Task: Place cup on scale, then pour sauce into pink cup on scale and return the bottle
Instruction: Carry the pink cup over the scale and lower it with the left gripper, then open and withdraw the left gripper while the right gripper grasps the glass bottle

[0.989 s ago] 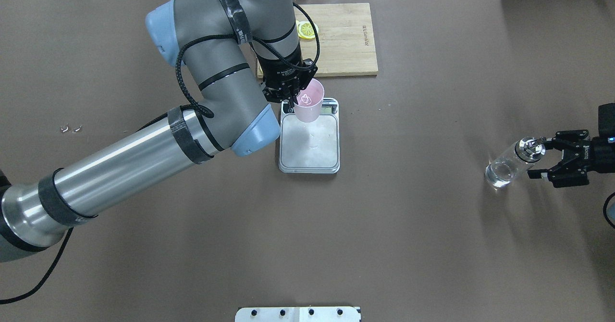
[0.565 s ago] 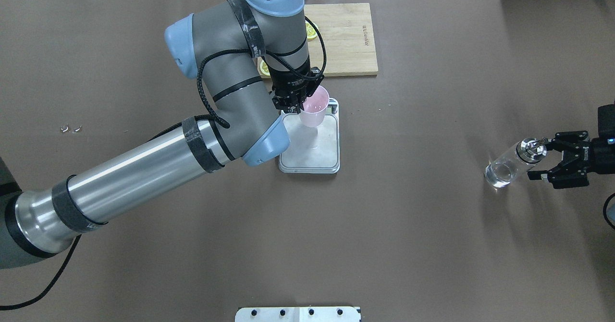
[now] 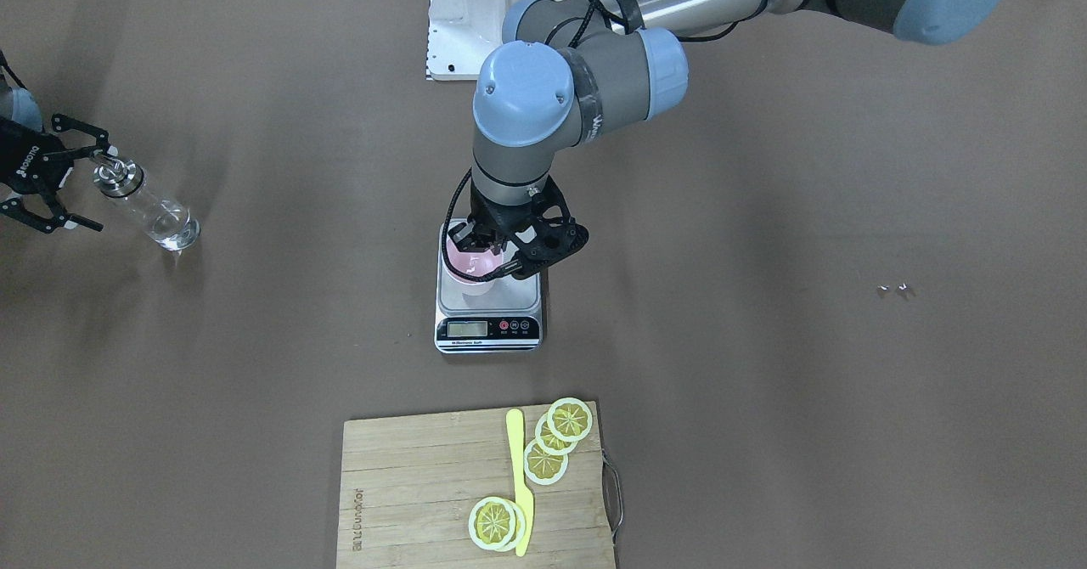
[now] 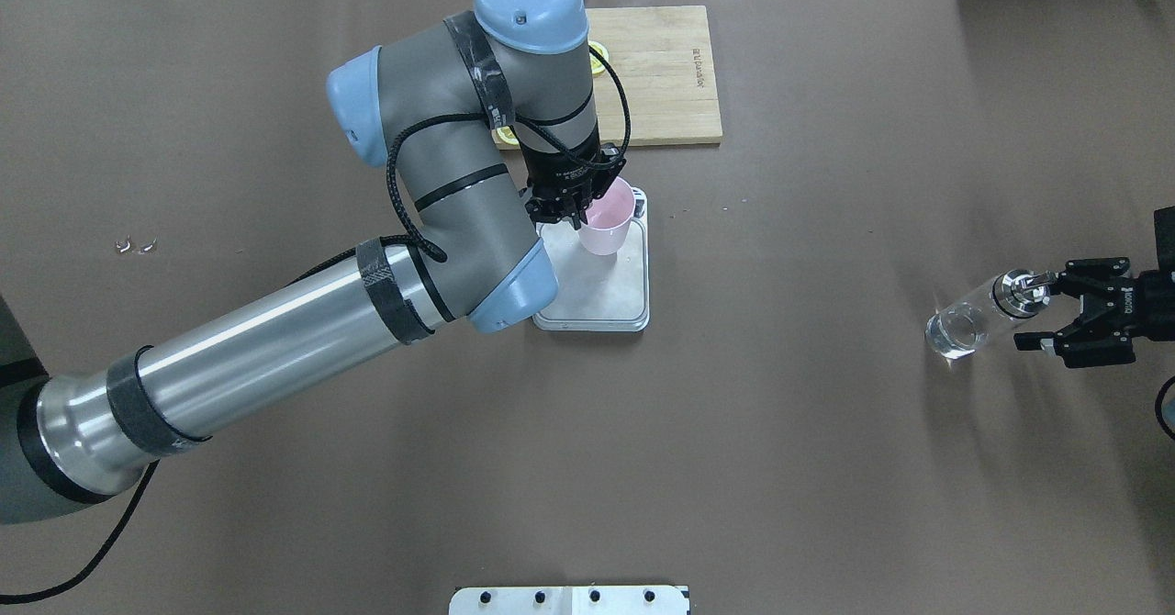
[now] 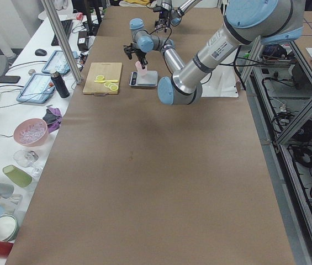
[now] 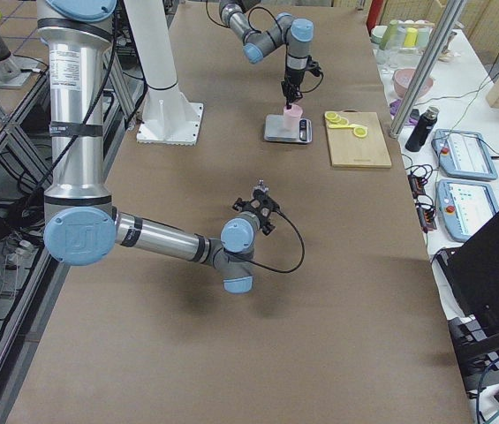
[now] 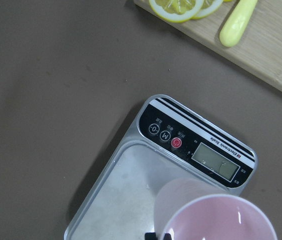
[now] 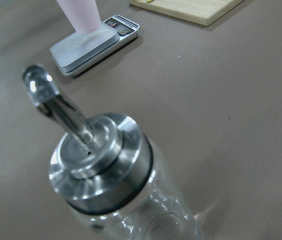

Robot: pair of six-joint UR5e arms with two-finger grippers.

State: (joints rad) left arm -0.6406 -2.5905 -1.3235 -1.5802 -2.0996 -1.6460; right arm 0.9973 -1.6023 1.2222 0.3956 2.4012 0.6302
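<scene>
Left fingers [image 4: 569,211] clamped on cup [image 4: 608,225] rim, on scale [image 4: 606,294]; right fingers [image 4: 1042,340] apart beside bottle [image 4: 968,321].

Bright, even overhead light, soft shadows, glints on the bottle [image 8: 106,165]

Opposed overhead and front views, two end-on side views, close wrist views; scale [image 4: 601,292] shared.

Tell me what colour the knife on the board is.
The knife is pale yellow, clearest in the front-facing view.
</scene>
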